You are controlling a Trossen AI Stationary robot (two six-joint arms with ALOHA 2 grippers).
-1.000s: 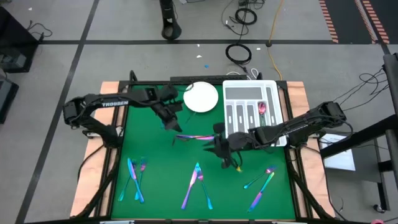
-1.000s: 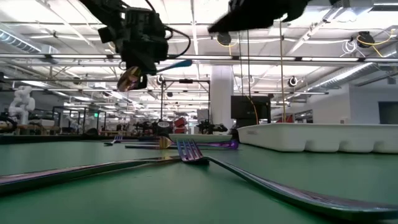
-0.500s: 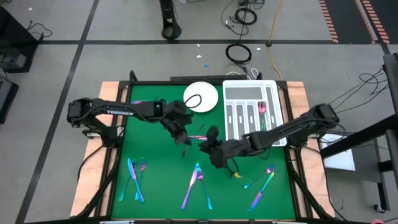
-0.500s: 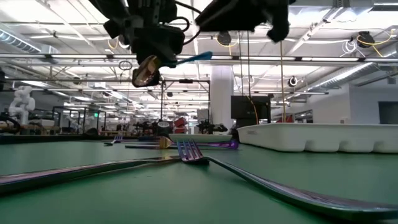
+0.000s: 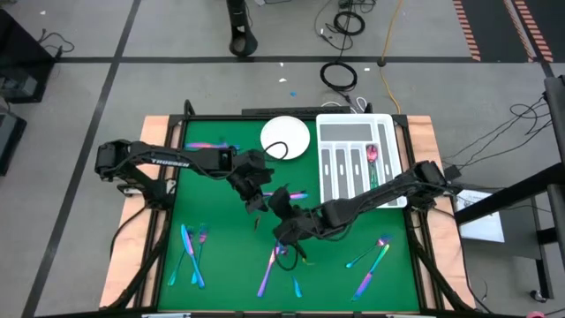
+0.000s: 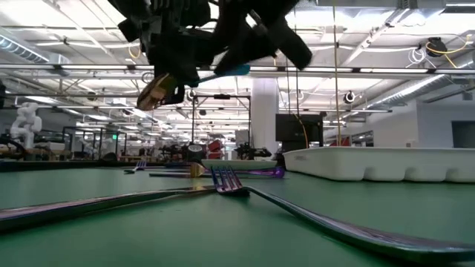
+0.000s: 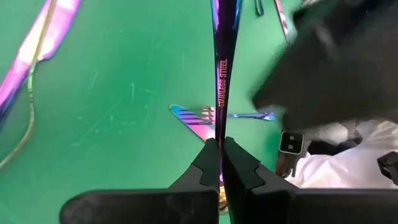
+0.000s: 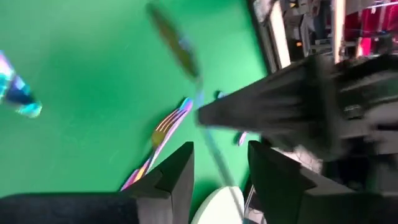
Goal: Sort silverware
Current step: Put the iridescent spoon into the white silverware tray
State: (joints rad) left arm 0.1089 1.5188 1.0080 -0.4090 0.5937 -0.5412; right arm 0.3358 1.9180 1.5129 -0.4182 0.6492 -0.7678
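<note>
Left claw (image 7: 221, 163): pinching a utensil (image 7: 222, 74), left of the tray (image 5: 357, 159).
Right claw (image 8: 219, 163): spread, beside it.
Risk: arms collide; utensil drops.

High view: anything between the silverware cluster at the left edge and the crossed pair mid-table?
Only bare green mat between the left cluster and the crossed pair, per the high view.

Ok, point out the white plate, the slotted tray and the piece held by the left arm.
white plate (image 5: 287, 134), high view, its bare middle.
slotted tray (image 5: 328, 126), high view, its far rim.
held piece (image 7: 221, 74), left wrist view, its stamped handle.
</note>
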